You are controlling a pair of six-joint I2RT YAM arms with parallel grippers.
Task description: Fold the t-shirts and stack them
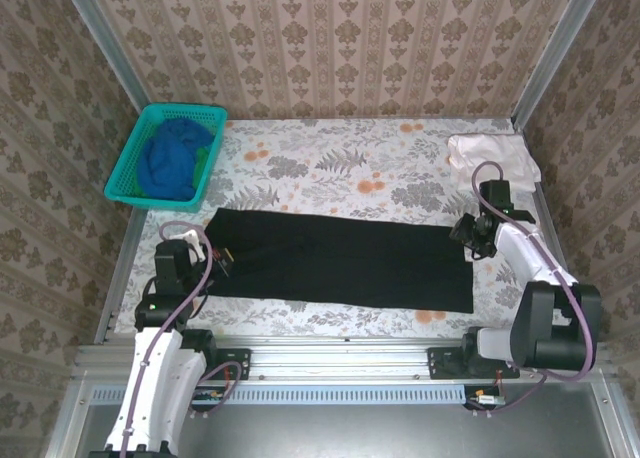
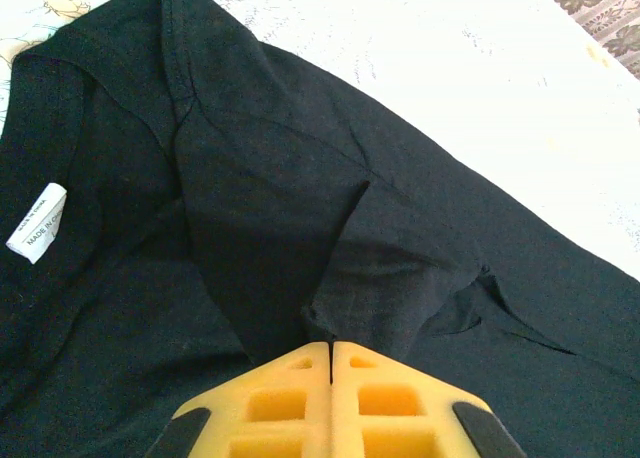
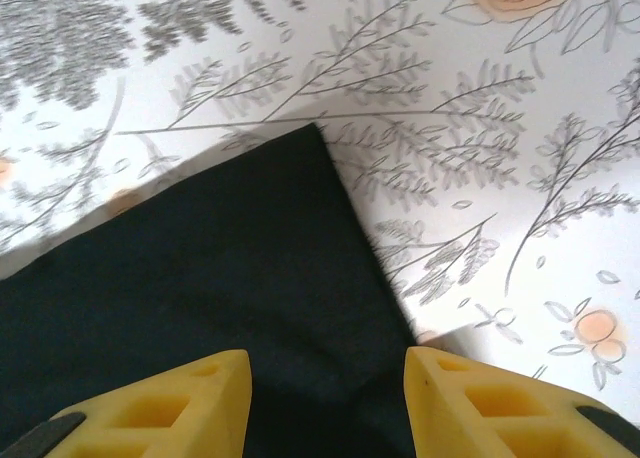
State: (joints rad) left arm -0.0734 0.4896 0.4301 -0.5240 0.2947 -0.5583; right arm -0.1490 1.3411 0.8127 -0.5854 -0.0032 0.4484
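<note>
The black shirt [image 1: 340, 260] is stretched as a long strip along the near side of the table [image 1: 330, 168]. Its left end is pinched in the closed left gripper [image 2: 331, 350]. The right gripper [image 3: 327, 368] is spread wide, empty, above the right corner. Lifted unevenly, the fold could be dragged askew.

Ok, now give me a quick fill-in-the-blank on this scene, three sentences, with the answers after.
1. The left gripper pinches the black t-shirt; the right gripper, over its other end, is ____.
2. The blue t-shirt lies in the teal ____.
3. The pale t-shirt sits at the far ____ corner of the table.
Missing words: open; basket; right.
</note>
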